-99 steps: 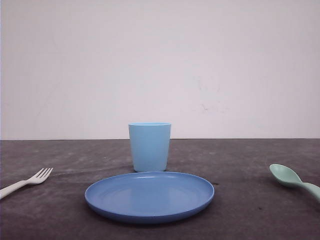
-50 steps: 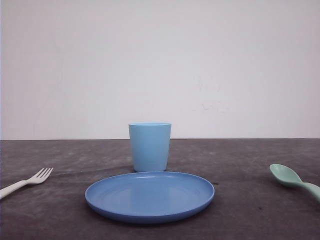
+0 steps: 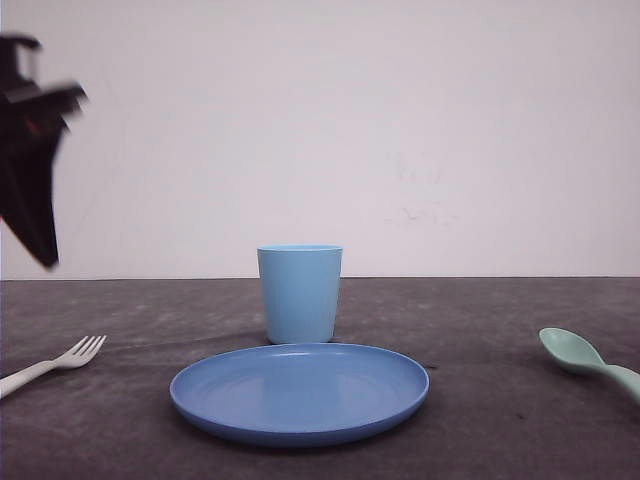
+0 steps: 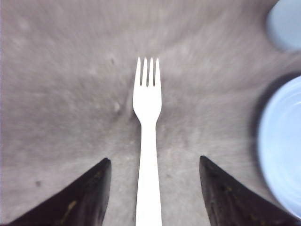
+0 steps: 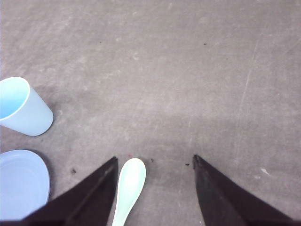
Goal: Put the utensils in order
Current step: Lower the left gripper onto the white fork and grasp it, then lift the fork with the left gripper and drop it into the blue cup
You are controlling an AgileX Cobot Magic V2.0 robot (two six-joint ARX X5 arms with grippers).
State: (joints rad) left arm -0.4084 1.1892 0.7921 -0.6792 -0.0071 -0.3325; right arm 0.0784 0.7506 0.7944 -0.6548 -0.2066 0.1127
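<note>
White fork [image 4: 147, 141] with 4 tines lies flat on the tabletop [image 4: 66, 94], framed by the spread, empty left hand [image 4: 153, 188]. Mint-green spoon [image 5: 129, 188], oval bowl up, sits between the right hand's [image 5: 155, 186] parted fingers, ungrasped.

fork [image 3: 55, 364] left of plate [image 3: 299, 392], spoon [image 3: 585, 358] right, cup [image 3: 299, 293] behind

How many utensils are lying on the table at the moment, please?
2. The fork lies on the table to the left of the plate, and the spoon lies on the table to the plate's right. Neither is touching the plate or the cup.
</note>
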